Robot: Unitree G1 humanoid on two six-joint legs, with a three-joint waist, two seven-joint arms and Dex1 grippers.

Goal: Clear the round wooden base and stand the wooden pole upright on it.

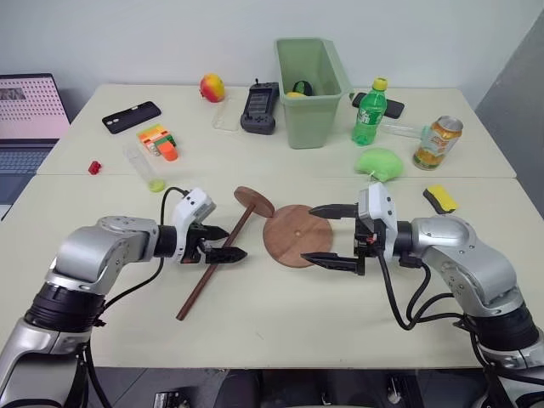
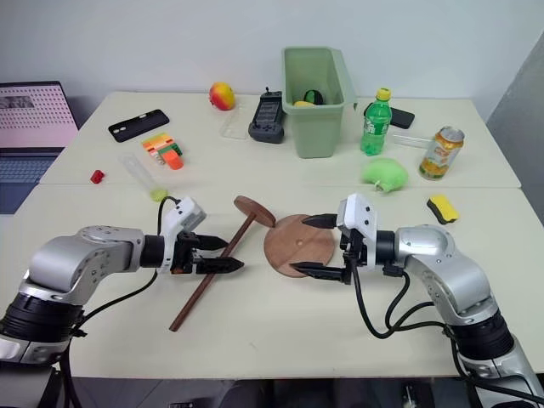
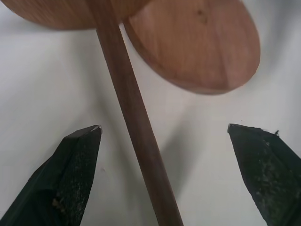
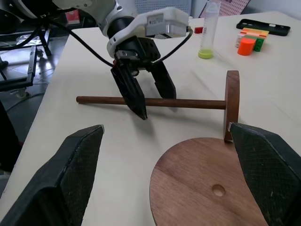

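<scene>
Here, in the head view, the long thin dark-brown wooden pole point(image 1: 217, 259) lies on the white table point(image 1: 280, 323), running from near-left to its disc end far-right, beside the flat round reddish-brown wooden base point(image 1: 297, 235). The left gripper point(image 1: 228, 243) straddles the pole's middle, jaws open, holding nothing. In the left wrist view the pole passes between both fingers. In the right wrist view the right gripper point(image 4: 167, 162) hangs wide open, empty, over the bare base.
</scene>
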